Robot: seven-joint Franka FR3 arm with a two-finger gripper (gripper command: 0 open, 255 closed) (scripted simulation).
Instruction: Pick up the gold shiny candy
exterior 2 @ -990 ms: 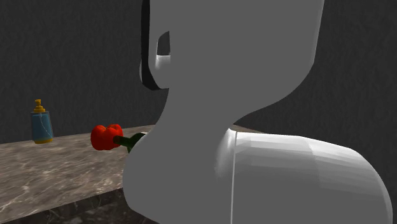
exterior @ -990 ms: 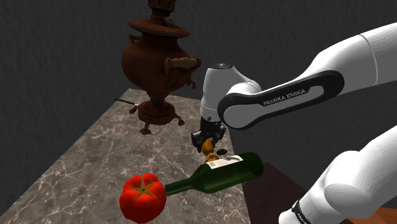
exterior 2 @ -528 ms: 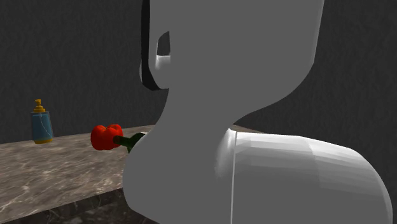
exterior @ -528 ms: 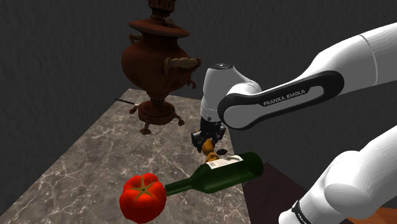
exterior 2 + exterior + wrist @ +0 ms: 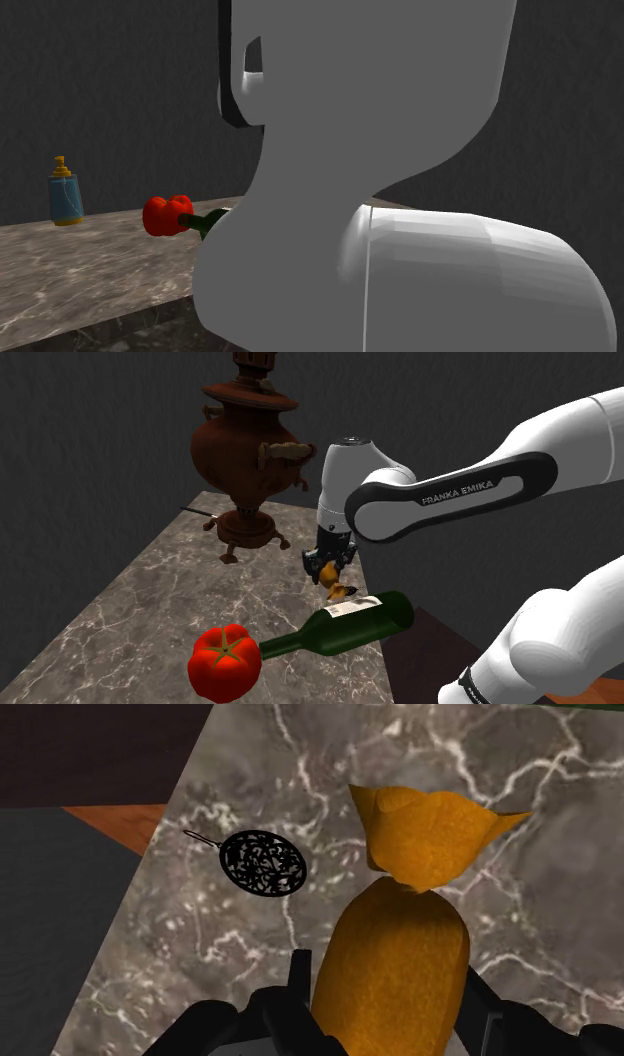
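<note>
The gold candy (image 5: 336,586) is a shiny orange-gold wrapped sweet with a flared twist end. It hangs a little above the marble counter (image 5: 150,612), and my gripper (image 5: 328,566) is shut on its body. In the wrist view the candy (image 5: 400,944) stands between the two black fingers (image 5: 292,994), with its twist end pointing away from the hand, over the counter (image 5: 520,854). In the second exterior view the grey arm (image 5: 380,150) hides the gripper and the candy.
A green wine bottle (image 5: 345,624) lies on its side just in front of the gripper, its neck against a red tomato-like fruit (image 5: 225,662). A brown samovar (image 5: 245,452) stands behind. A small black mesh disc (image 5: 262,864) lies below the hand. A blue pump bottle (image 5: 65,195) stands far off.
The gripper has risen a little with the candy in it, and the arm's forearm link has moved up. Nothing on the counter has shifted.
</note>
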